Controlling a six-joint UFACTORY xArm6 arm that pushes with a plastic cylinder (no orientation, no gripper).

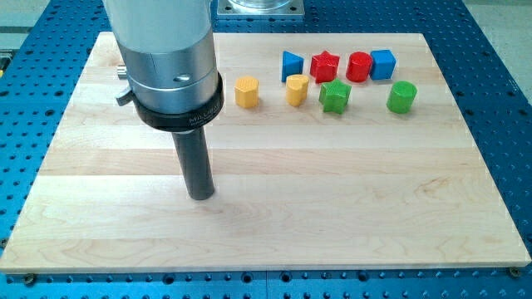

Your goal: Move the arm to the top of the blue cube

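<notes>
1. Pincer: none fitted; my tip point(200, 195) ends a plain rod resting on the wooden board point(274, 216), well apart from all blocks.
2. Blue cube point(382, 64): top right, apparently touching the red cylinder point(359, 66).

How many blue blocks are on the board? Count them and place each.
2. A blue triangular block sits left of the red star; the blue cube ends the top row's right. The arm could hide others.
</notes>
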